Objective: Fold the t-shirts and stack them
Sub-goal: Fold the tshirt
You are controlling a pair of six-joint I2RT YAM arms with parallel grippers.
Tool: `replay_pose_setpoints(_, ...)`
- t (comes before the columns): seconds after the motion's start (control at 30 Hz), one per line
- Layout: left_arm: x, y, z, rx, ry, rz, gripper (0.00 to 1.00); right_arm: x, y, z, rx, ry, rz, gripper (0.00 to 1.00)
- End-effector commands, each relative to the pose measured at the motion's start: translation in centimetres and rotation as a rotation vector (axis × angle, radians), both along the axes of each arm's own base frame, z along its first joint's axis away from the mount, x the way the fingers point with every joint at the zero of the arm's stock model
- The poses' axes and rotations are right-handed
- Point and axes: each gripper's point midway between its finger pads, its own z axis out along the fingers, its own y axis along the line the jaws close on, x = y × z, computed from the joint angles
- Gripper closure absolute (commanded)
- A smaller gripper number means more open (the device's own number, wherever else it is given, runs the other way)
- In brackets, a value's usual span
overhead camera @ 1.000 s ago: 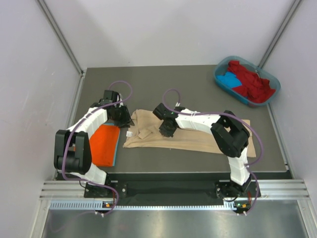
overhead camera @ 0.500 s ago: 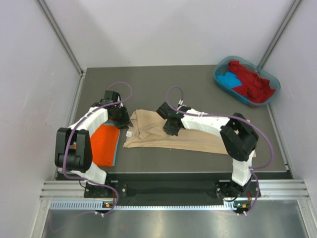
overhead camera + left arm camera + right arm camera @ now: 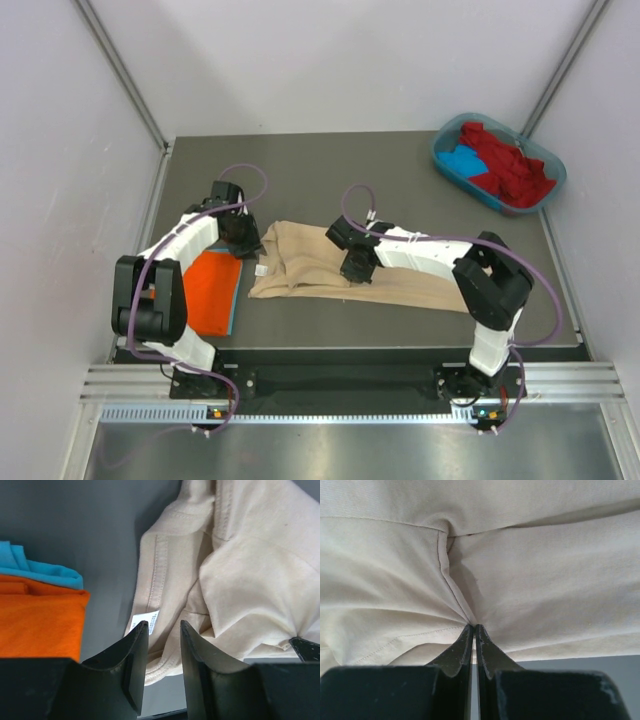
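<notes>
A beige t-shirt [image 3: 400, 285] lies crumpled across the table's middle. My right gripper [image 3: 352, 268] is shut on a pinched fold of it, and in the right wrist view the cloth [image 3: 545, 590] puckers into the closed fingertips [image 3: 474, 626]. My left gripper [image 3: 250, 243] stands open at the shirt's left end. In the left wrist view its fingers [image 3: 164, 625] straddle the collar hem beside the white neck label [image 3: 145, 620], gripping nothing. A folded orange t-shirt [image 3: 212, 292] rests on a blue one [image 3: 45, 571] at the left.
A teal oval tub [image 3: 445, 160] at the back right corner holds a red t-shirt [image 3: 510, 165] and a blue one [image 3: 462, 160]. Grey walls close in the table on both sides and at the back.
My right gripper has shut on the beige cloth and shifted a little to the right, drawing the fold along. The left gripper has stayed at the collar.
</notes>
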Motion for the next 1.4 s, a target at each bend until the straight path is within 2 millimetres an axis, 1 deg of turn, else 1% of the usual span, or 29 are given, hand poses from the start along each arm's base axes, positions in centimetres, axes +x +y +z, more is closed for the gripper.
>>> replay_pose_setpoints(0.0, 1.2, -0.7, 2.2, -0.033, -0.065, -0.043, 0.63, 0.3, -0.4, 2.0, 0.036, -0.039, 0.008, 1.00)
replay_pose_setpoints(0.07, 1.2, -2.2, 2.9, -0.116, -0.081, -0.084, 0.63, 0.6, -0.4, 2.1, 0.053, -0.057, 0.003, 1.00)
replay_pose_setpoints(0.1, 0.9, -2.8, 2.9, -0.139, -0.080, -0.095, 0.62, 1.0, -0.4, 2.6, 0.072, -0.069, -0.002, 1.00)
replay_pose_setpoints(0.17, 0.6, -3.7, 3.3, -0.173, -0.082, -0.098, 0.62, 1.3, -0.1, 2.9, 0.092, -0.086, 0.000, 1.00)
replay_pose_setpoints(0.23, -0.5, -4.6, 3.1, -0.176, -0.067, -0.111, 0.63, 1.7, 0.2, 3.2, 0.110, -0.089, 0.011, 1.00)
replay_pose_setpoints(0.3, -1.5, -4.7, 3.0, -0.164, -0.064, -0.102, 0.64, 1.7, 0.4, 3.3, 0.116, -0.085, 0.019, 1.00)
replay_pose_setpoints(0.37, -2.2, -5.3, 3.0, -0.173, -0.064, -0.093, 0.65, 1.8, 0.5, 3.3, 0.122, -0.086, 0.022, 1.00)
replay_pose_setpoints(0.4, -3.2, -5.7, 2.8, -0.167, -0.062, -0.105, 0.65, 1.7, 0.7, 3.2, 0.129, -0.081, 0.025, 1.00)
replay_pose_setpoints(0.47, -3.9, -6.1, 2.9, -0.155, -0.068, -0.099, 0.65, 1.7, 0.9, 3.2, 0.137, -0.079, 0.030, 1.00)
replay_pose_setpoints(0.5, -4.8, -6.3, 2.2, -0.137, -0.057, -0.107, 0.65, 1.7, 1.0, 3.1, 0.138, -0.075, 0.033, 1.00)
replay_pose_setpoints(0.57, -5.5, -6.6, 1.9, -0.136, -0.058, -0.092, 0.65, 1.6, 1.0, 3.0, 0.137, -0.073, 0.035, 1.00)
replay_pose_setpoints(0.6, -6.0, -6.9, 1.2, -0.137, -0.054, -0.094, 0.65, 1.6, 1.1, 3.1, 0.140, -0.074, 0.038, 1.00)
replay_pose_setpoints(0.7, -6.9, -8.0, 0.5, -0.167, -0.044, -0.098, 0.65, 1.7, 1.3, 3.1, 0.148, -0.077, 0.040, 1.00)
replay_pose_setpoints(0.8, -7.2, -8.1, -0.4, -0.153, -0.023, -0.078, 0.65, 1.6, 1.4, 3.0, 0.149, -0.070, 0.046, 1.00)
replay_pose_setpoints(0.93, -6.4, -8.7, -0.4, -0.191, -0.050, -0.057, 0.64, 1.7, 1.4, 2.9, 0.150, -0.069, 0.046, 1.00)
replay_pose_setpoints(1.0, -6.4, -8.8, -0.7, -0.193, -0.048, -0.050, 0.64, 1.6, 1.5, 2.9, 0.154, -0.068, 0.050, 1.00)
replay_pose_setpoints(1.17, -6.8, -8.8, -2.0, -0.183, -0.014, -0.045, 0.64, 1.8, 1.5, 3.0, 0.155, -0.071, 0.051, 1.00)
replay_pose_setpoints(1.23, -6.9, -8.8, -2.2, -0.183, -0.008, -0.043, 0.65, 1.7, 1.5, 2.9, 0.155, -0.069, 0.053, 1.00)
replay_pose_setpoints(1.33, -6.9, -8.8, -2.1, -0.180, -0.014, -0.041, 0.67, 1.8, 1.6, 3.0, 0.158, -0.069, 0.054, 1.00)
replay_pose_setpoints(1.37, -6.7, -8.8, -1.9, -0.180, -0.021, -0.040, 0.73, 1.8, 1.7, 3.0, 0.158, -0.069, 0.054, 1.00)
